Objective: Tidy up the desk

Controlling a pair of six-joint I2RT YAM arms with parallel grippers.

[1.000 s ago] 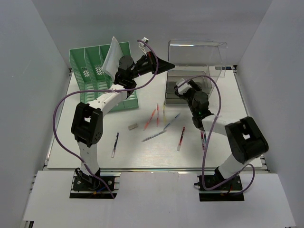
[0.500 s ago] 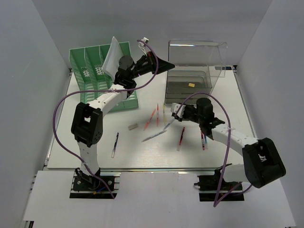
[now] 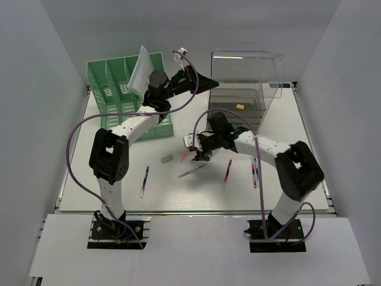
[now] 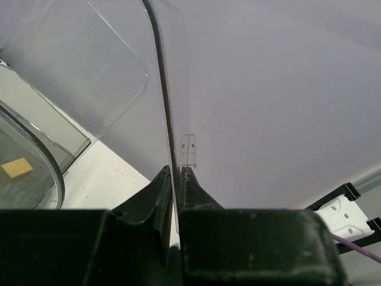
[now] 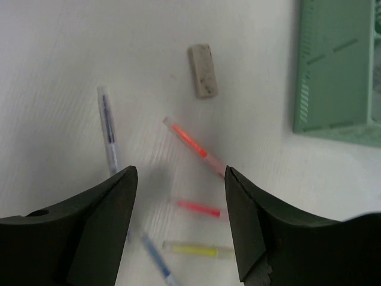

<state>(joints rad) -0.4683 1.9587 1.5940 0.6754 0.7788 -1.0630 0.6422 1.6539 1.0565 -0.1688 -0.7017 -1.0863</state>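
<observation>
Several pens (image 5: pixel 193 143) still loose on desk (image 3: pixel 119 190) as right gripper (image 5: pixel 180 173), spread, swings back from far-edge box (image 3: pixel 238 101); left gripper (image 4: pixel 175 173) pinches lid (image 4: pixel 119 71) open

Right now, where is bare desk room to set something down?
Bare: the near strip of the desk, before the pens, and the patch right of the clear drawer box. Crowded: mid-desk, where pens and an eraser lie around the right gripper.

Top camera overlooks the desk (image 3: pixel 178 193); wrist cameras peer close.
</observation>
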